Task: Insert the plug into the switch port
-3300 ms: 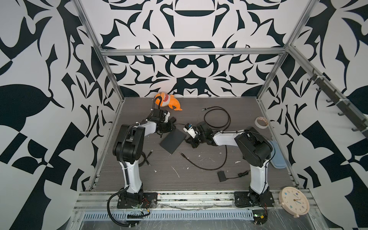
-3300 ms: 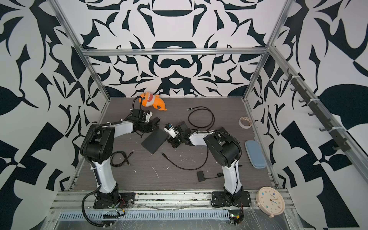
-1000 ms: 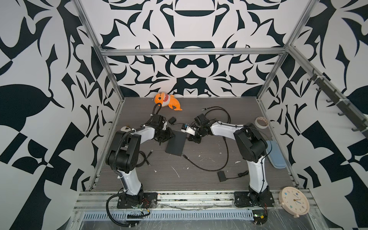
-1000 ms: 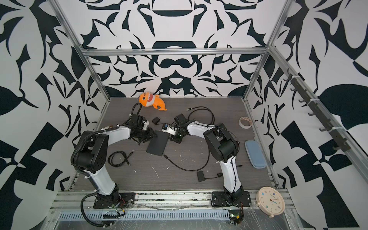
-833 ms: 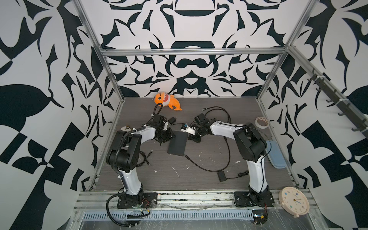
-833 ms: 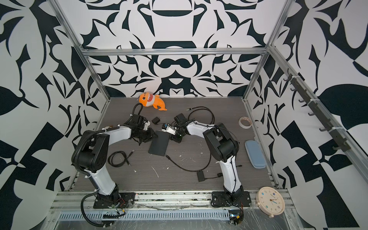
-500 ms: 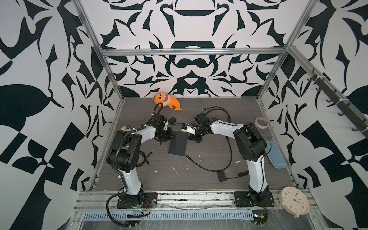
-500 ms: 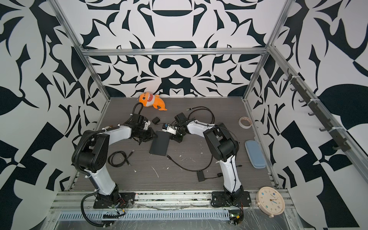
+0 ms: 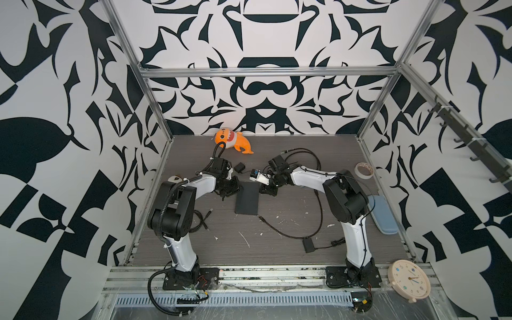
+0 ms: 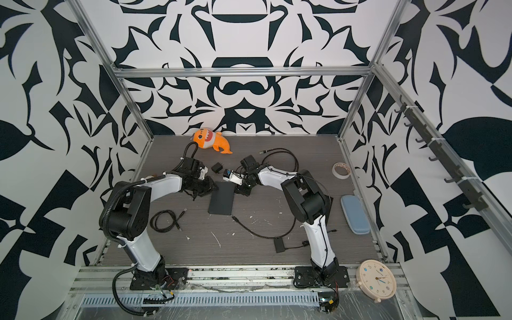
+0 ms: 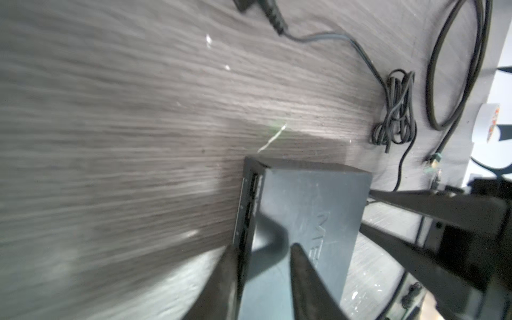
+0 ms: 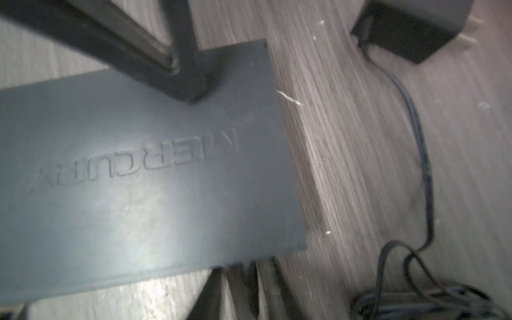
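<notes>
A grey wood-grain table (image 9: 277,257) is sitting inside walls covered in a black-and-white pattern. The black switch (image 9: 247,198) is lying flat near the table's middle, its row of ports (image 11: 250,199) facing the left arm. A plug (image 9: 260,217) on a thin cable's end is lying loose on the table just beside the switch's near right corner, not in any port. The left gripper (image 11: 263,249) is standing partly open at the switch's far left corner, 1 finger (image 11: 224,277) hanging beside the port face and 1 over the lid, clamping nothing. The right gripper (image 12: 241,279) is standing slightly parted too, its 2 tips sitting at the switch's right edge, gripping nothing. A black adapter (image 9: 238,167) is lying just beyond the switch. An orange plush toy (image 9: 232,140) is resting by the back wall, and a tape roll (image 9: 363,169) and a blue case (image 9: 383,214) are lying along the right side.
</notes>
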{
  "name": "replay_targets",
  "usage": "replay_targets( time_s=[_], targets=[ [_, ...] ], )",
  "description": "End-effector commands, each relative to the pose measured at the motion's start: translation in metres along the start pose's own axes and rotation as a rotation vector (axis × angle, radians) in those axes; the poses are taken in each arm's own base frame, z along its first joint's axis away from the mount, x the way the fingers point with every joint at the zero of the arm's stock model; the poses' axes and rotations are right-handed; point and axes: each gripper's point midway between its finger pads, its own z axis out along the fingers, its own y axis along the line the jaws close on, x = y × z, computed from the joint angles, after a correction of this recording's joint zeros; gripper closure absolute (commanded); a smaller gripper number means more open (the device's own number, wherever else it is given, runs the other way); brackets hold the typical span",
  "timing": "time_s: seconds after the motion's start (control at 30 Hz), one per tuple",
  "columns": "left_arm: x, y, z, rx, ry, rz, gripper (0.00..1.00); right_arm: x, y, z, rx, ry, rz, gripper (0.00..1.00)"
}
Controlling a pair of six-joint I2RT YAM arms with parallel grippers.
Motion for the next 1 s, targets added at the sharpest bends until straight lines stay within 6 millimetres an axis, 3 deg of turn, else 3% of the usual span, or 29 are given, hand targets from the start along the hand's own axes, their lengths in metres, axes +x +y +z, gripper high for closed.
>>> replay_targets(
  time_s=[0.0,0.13,0.23,0.43,0.6,0.7,0.83,0.97],
  targets=[
    [-0.035,0.005,-0.03,-0.021,-0.106,-0.022,0.55,-0.016,-0.012,-0.032,0.067,-0.067,0.003,0.61],
    [-0.059,0.027,-0.058,-0.113,-0.194,-0.038,0.47,0.0,-0.019,-0.054,0.125,-0.035,0.051,0.57],
    [-0.061,0.034,-0.081,-0.219,-0.211,0.015,0.49,0.003,-0.013,-0.071,0.161,-0.055,0.096,0.57],
    [-0.031,0.05,-0.116,-0.384,-0.112,0.18,0.56,-0.012,-0.006,-0.107,0.242,-0.25,0.369,0.56],
    [-0.011,0.062,-0.121,-0.434,-0.03,0.222,0.57,-0.005,0.005,-0.115,0.238,-0.298,0.637,0.55],
    [-0.002,0.042,-0.112,-0.301,-0.046,0.159,0.56,-0.005,0.015,-0.115,0.23,-0.316,0.758,0.52],
    [0.008,-0.001,-0.093,-0.047,-0.076,0.07,0.55,-0.029,0.039,-0.103,0.132,-0.405,0.912,0.44],
    [0.026,-0.018,-0.069,-0.013,-0.023,0.068,0.52,-0.039,0.039,-0.081,0.138,-0.439,1.007,0.43]
  ],
)
